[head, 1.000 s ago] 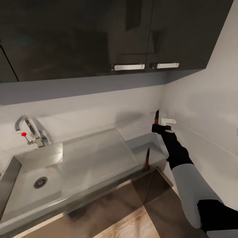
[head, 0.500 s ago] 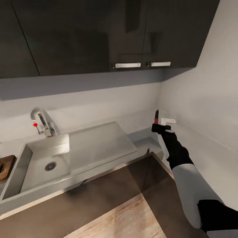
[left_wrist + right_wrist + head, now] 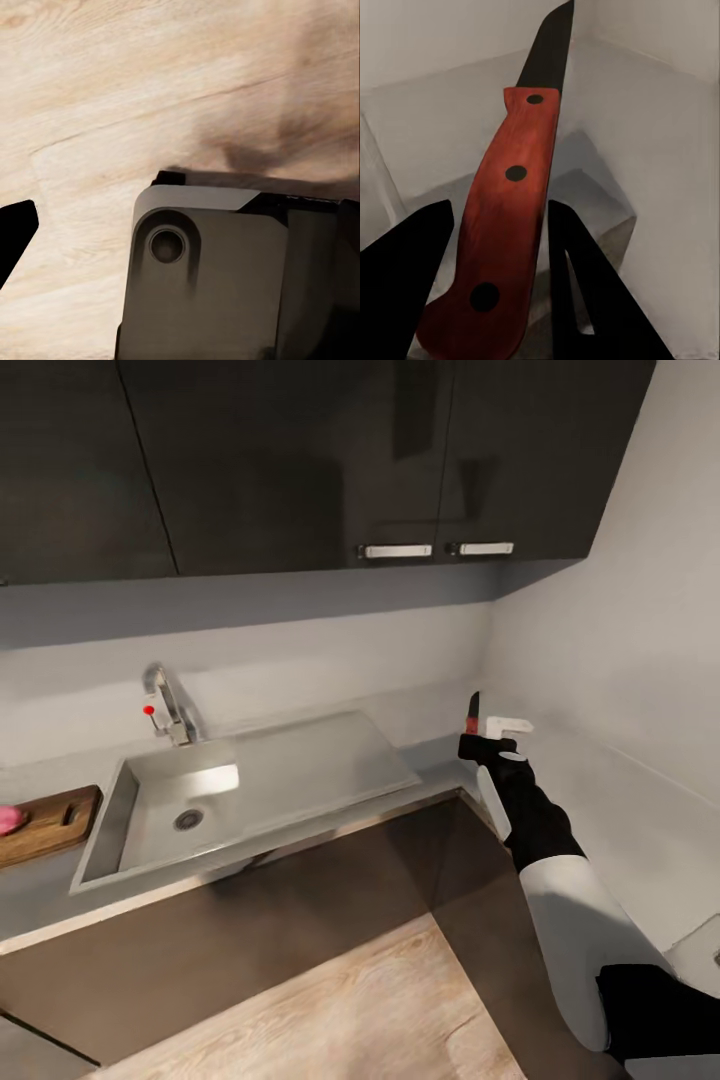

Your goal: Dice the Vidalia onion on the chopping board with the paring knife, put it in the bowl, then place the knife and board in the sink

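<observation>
Knife (image 3: 510, 225) upright in right claw (image 3: 484, 748) (sink (image 3: 300, 775) well left).

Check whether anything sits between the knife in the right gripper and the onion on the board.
Something does: the paring knife is raised in the right gripper, and between it and the Vidalia onion on the chopping board lies the sink.

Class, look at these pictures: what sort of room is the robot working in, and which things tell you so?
A kitchen, most likely: a steel sink with a faucet, dark wall cabinets above, and a chopping board.
</observation>
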`<state>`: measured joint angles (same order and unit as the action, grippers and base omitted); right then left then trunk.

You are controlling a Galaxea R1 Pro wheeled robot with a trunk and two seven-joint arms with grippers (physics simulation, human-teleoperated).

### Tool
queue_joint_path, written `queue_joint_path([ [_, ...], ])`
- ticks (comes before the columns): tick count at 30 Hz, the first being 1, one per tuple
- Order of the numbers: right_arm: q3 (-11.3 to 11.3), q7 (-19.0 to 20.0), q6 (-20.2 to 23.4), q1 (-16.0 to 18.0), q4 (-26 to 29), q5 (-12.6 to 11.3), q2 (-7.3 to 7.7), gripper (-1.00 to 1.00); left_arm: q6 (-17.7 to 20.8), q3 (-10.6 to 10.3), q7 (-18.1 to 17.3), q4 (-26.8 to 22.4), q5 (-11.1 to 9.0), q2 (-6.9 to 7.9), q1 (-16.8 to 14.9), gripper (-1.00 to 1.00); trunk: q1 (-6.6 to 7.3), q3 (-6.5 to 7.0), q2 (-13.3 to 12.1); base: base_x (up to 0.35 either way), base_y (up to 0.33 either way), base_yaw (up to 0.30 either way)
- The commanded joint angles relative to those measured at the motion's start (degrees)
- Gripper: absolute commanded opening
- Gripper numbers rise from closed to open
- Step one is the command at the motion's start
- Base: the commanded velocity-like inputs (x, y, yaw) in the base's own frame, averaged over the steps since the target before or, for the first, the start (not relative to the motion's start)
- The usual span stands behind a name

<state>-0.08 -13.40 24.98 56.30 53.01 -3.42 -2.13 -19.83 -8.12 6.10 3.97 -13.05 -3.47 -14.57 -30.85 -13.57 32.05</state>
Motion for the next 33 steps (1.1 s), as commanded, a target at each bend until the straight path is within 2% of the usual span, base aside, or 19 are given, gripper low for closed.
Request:
queue_joint_path([
  [1,0.00,-0.31,0.25,0.04,0.08,-0.36,-0.01,-1.00,-0.39,-0.49,0.12,0.25,-0.41,-0.04,-0.11,1.00,0.02,-0.15,0.10,-0.339,0.000,0.173],
  [6,0.07,-0.31,0.25,0.04,0.08,-0.36,-0.12,-1.00,-0.42,-0.49,0.13,0.25,-0.40,-0.04,-0.11,1.00,0.02,-0.44,0.10,-0.332,0.032,0.176],
  [15,0.08,-0.31,0.19,0.04,0.08,-0.33,-0.18,-1.00,-0.44,-0.49,0.12,0.25,-0.41,-0.04,-0.11,1.00,0.02,-0.96,0.10,-0.222,0.193,0.180],
  [20,0.08,-0.22,0.05,0.02,0.08,-0.12,0.01,-1.00,-0.42,-0.49,0.12,0.25,-0.40,-0.04,-0.11,1.00,0.02,-1.20,0.10,-0.059,0.047,0.151],
  [33,0.00,1.78,-0.04,-0.05,0.83,0.43,0.12,-1.00,-0.39,-0.49,0.14,0.25,-0.40,-0.04,-0.11,1.00,0.02,-1.23,0.10,-0.001,0.001,0.007],
])
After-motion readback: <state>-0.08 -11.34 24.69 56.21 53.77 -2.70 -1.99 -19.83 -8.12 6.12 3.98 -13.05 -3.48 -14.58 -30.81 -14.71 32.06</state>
